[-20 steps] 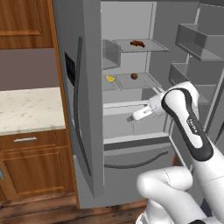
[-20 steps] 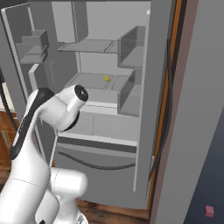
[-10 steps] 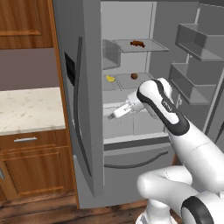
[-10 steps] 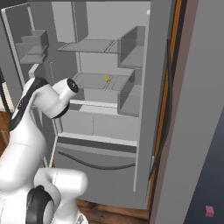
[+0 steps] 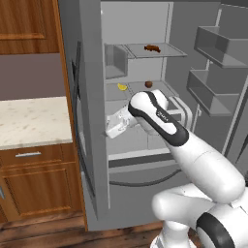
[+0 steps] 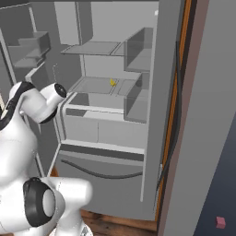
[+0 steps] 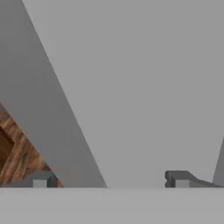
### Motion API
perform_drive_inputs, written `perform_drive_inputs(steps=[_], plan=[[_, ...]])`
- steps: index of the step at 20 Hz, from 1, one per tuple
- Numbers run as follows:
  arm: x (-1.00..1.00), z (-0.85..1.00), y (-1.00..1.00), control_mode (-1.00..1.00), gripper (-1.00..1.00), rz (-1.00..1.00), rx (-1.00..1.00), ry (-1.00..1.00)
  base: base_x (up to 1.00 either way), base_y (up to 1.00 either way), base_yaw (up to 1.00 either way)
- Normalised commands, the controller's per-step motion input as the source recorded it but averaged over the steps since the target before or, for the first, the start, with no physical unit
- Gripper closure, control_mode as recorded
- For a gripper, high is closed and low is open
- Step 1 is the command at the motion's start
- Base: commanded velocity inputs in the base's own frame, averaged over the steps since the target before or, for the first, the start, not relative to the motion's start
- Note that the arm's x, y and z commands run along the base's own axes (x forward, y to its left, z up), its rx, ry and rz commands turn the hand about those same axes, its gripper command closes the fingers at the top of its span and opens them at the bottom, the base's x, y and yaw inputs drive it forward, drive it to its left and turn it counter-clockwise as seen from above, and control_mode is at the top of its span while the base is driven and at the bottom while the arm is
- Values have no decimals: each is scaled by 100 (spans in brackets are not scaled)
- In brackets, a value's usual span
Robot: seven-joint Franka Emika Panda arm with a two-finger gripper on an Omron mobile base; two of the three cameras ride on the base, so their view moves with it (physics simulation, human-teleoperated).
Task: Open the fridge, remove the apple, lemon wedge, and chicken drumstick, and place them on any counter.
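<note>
Fridge (image 5: pixel 92 145) doors both open. Chicken drumstick (image 5: pixel 152 48) on the upper glass shelf; apple (image 5: pixel 148 84) and lemon wedge (image 5: pixel 122 87) on the shelf below, lemon to the apple's left, a bit apart. Lemon also visible from the right base view (image 6: pixel 112 82). Pincer (image 5: pixel 109 131) sits low in front of the drawer section, close against the left door's inner edge, pointing left. Fingertips (image 7: pixel 40 179) spread wide, nothing between them. Counter (image 5: pixel 29 121) left of the fridge, cream stone over wood cabinets.
</note>
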Motion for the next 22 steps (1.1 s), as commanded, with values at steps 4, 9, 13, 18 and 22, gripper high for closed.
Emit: perform_drive_inputs(steps=[4,9,13,18,22], plan=[[0,-15,72,-100,-100,11,0,-24,0,0,0],[0,-13,72,-100,-100,11,0,-27,0,0,0],[-3,-1,55,-100,-100,7,0,-29,0,0,0],[-47,28,10,-100,-100,1,0,-20,0,0,0],[-78,37,-5,-100,-100,-3,0,-2,0,0,0]])
